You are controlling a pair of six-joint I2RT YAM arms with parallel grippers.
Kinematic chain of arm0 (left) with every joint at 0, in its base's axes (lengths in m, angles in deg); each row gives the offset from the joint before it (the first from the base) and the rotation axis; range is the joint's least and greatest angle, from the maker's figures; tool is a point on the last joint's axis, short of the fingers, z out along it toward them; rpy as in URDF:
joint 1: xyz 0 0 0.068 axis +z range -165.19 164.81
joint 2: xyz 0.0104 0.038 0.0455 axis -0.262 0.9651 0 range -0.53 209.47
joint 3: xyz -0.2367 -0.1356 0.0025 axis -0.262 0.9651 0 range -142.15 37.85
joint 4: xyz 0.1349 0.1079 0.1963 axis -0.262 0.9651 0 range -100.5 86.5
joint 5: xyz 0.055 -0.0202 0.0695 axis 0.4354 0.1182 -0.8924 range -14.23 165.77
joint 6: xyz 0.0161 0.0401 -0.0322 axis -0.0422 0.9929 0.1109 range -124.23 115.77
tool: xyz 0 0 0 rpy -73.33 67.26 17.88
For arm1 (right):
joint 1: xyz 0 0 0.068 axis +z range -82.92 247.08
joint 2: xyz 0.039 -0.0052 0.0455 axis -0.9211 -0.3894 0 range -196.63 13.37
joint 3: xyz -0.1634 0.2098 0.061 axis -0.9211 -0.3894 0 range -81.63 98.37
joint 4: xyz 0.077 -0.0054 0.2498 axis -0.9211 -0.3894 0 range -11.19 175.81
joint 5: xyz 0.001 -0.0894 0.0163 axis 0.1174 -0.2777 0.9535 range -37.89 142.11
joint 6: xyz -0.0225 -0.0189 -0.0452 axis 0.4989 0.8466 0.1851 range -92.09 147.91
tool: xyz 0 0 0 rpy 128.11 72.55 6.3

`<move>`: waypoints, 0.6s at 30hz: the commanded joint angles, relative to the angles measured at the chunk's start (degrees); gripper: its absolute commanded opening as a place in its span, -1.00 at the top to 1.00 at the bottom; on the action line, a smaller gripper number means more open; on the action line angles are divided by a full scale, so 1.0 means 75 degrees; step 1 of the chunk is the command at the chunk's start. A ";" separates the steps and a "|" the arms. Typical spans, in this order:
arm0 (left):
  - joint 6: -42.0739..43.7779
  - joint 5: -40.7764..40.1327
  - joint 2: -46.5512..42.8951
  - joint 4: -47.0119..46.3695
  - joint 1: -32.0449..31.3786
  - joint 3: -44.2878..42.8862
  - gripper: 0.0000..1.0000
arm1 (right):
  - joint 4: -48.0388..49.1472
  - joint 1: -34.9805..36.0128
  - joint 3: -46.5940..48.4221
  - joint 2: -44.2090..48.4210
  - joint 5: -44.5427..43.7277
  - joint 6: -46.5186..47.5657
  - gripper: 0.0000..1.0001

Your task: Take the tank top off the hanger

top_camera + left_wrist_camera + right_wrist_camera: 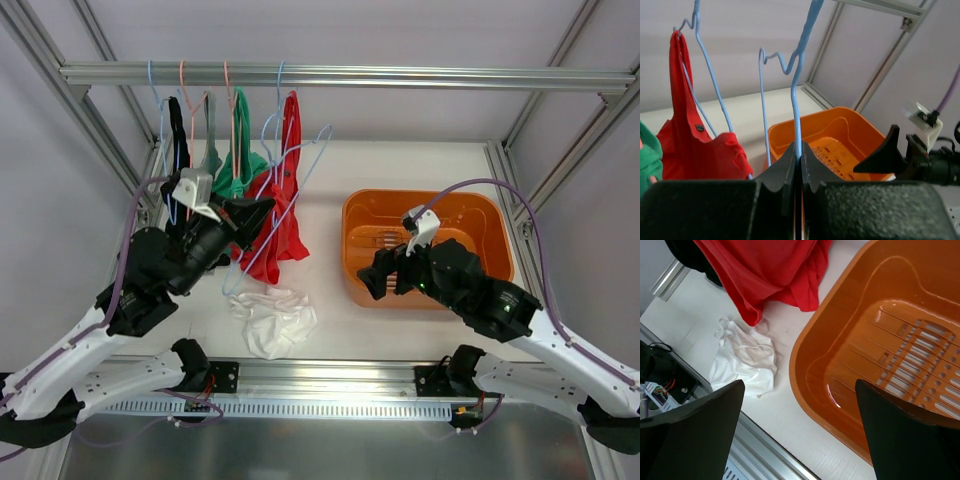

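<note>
At nine o'clock in the top view, the left claw (797,150) is clamped tight on the wire of the blue hanger (796,100), which tilts out from the rail. That hanger looks bare from here. Just right of it, a red top (283,235) hangs on its own wire. Down at six o'clock the white top (272,320) lies crumpled on the table (330,200), touching no hanger, so I'd call the pull-off step as good as finished. Over at three o'clock, the right claw (366,277) hangs above the near-left rim of the orange bin (900,300) with jaws spread wide, holding nothing. Next, by my reckoning, the left claw has to park or release the hanger without snagging the red top.
</note>
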 commanded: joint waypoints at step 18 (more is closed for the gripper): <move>-0.1334 -0.3004 0.5963 0.2512 0.0665 -0.6518 1.00 | -0.0245 -0.0263 0.0252 0.0305 -0.0368 0.0132 -0.99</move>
